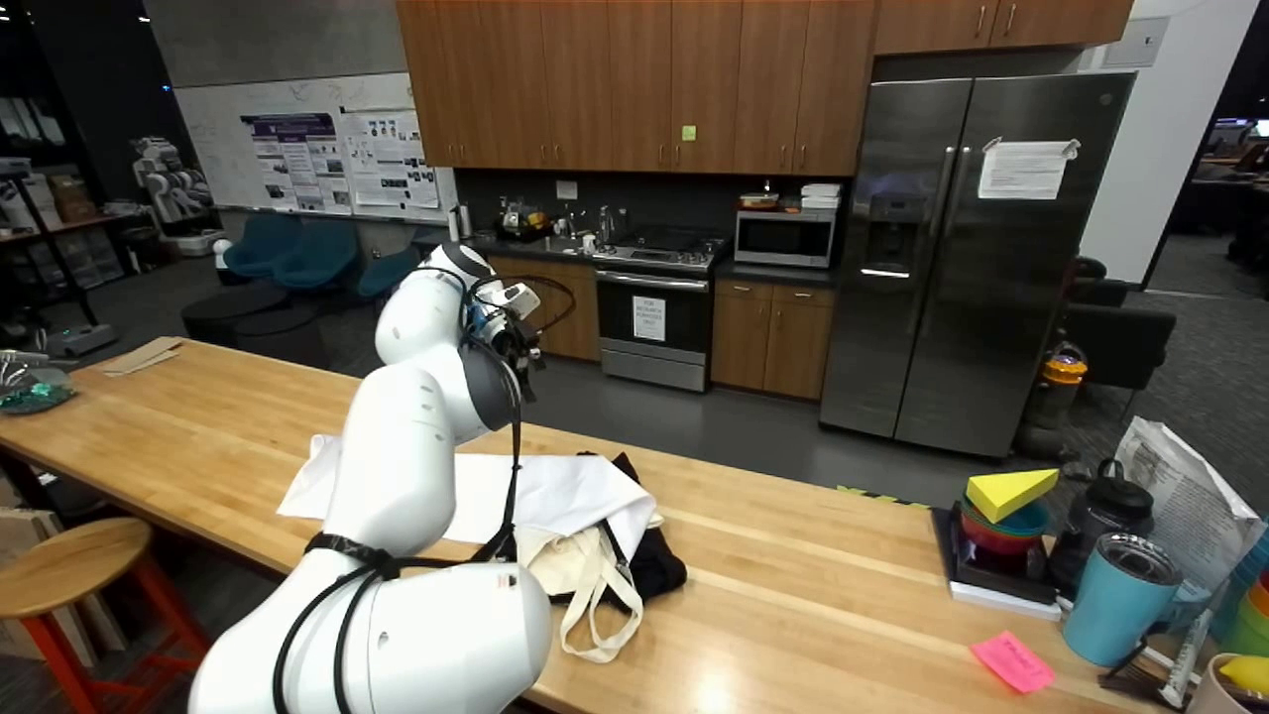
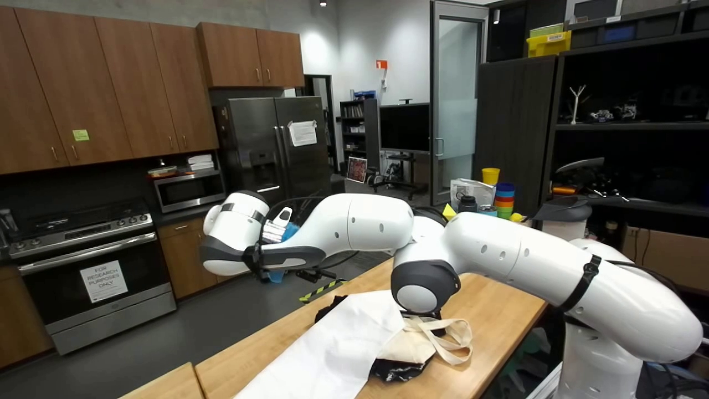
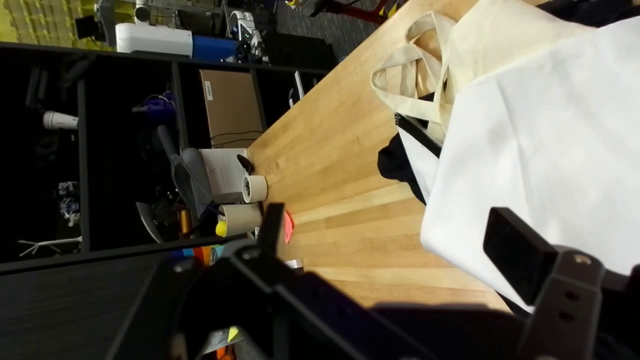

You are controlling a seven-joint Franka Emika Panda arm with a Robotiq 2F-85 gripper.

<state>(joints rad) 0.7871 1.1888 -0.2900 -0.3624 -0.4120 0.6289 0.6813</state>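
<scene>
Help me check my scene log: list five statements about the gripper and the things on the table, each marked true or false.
1. The gripper is open and empty. True.
2. The cream tote bag lies on top of the white fabric. False: the white fabric partly covers it.
3. The bag's handles loop out onto the wooden table. True.
4. The pink sticky note is stuck to the refrigerator. False: it lies on the table.
5. Black fabric shows beneath the white fabric. True.
</scene>
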